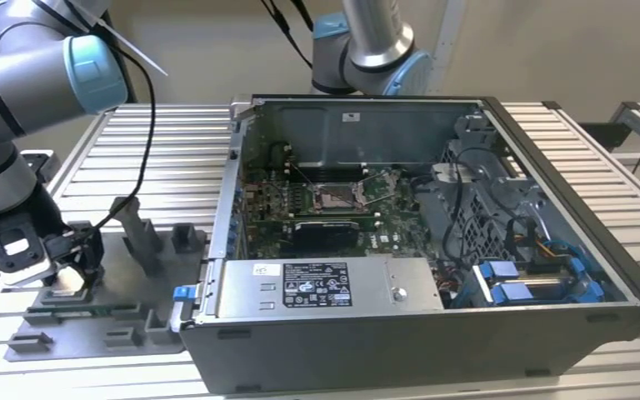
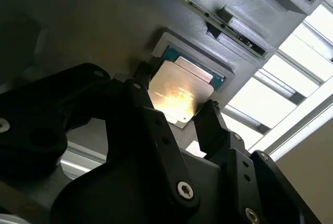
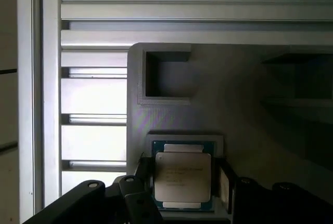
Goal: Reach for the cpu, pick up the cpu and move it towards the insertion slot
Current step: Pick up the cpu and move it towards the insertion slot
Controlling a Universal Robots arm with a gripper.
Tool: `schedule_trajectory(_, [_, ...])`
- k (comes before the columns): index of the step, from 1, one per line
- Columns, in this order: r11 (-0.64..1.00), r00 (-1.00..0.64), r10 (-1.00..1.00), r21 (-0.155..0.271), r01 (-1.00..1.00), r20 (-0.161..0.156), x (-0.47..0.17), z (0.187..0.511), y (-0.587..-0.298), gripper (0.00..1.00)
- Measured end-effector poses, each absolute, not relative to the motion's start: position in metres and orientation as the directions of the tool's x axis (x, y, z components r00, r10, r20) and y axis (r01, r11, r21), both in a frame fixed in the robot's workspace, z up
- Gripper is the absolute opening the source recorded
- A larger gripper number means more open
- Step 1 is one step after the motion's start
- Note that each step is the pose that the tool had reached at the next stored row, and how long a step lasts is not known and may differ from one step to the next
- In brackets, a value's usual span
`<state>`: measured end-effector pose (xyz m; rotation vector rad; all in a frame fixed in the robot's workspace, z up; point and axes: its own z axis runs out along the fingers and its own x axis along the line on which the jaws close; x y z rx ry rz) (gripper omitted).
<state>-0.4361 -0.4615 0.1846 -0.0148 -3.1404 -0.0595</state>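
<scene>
In the exterior view, the arm (image 1: 20,75) reaches down at the exterior view's left, its tool (image 1: 62,271) low over the grey fixture (image 1: 120,333) on the slatted worktop (image 1: 164,150). The cpu (image 1: 70,281) glints right under it. The insertion slot (image 1: 332,197) sits on the green board inside the open computer case (image 1: 565,208), well apart from the tool.

In the second wrist view, the tool (image 2: 175,94) straddles the cpu (image 2: 179,91), which lies flat in the fixture's (image 2: 208,11) shallow recess.

In the first wrist view, the cpu (image 3: 183,174) rests in that recess with the tool (image 3: 185,172) on both sides of it. I cannot tell whether the tool grasps the cpu or is released.
</scene>
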Motion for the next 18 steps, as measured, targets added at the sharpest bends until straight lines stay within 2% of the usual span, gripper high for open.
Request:
schedule_trajectory(8, [0.999,-1.000,0.009,0.038,0.009,0.001,-0.436,0.184,-0.461,1.00])
schedule_trajectory(9, [0.999,-1.000,0.009,0.038,0.009,0.001,-0.436,0.184,-0.461,0.00])
schedule_trajectory(14, [0.999,-1.000,0.009,0.038,0.009,0.000,-0.436,0.185,-0.461,0.00])
schedule_trajectory(18, [0.999,-1.000,0.009,0.038,0.010,0.000,-0.436,0.197,-0.461,0.00])
